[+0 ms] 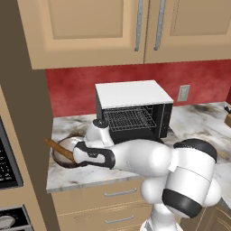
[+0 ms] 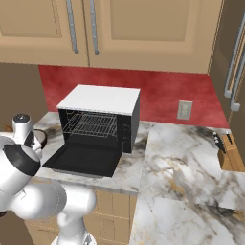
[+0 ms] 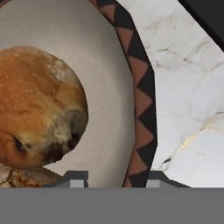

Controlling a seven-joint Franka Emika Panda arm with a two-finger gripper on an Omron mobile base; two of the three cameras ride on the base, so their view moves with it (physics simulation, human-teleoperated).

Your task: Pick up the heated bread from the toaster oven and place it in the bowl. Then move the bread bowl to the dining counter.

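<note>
Bread [image 3: 39, 109] in bowl [image 3: 138, 100] | jaws astride bowl rim (not yet gripping it) | toaster oven [image 1: 133, 110] open alongside

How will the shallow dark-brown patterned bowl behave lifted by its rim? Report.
Probably rigid: the dark-brown bowl has a hard-looking rim. Held at one edge, it may tilt, and the round golden-brown bun inside could roll.

The white arm reaches forward and to the left from its base, elbow bent low and wrist turned down, with the gripper [image 3: 113, 178] pointing downward, its two dark fingertips [image 3: 75, 178] standing one on each side of a rim.
</note>
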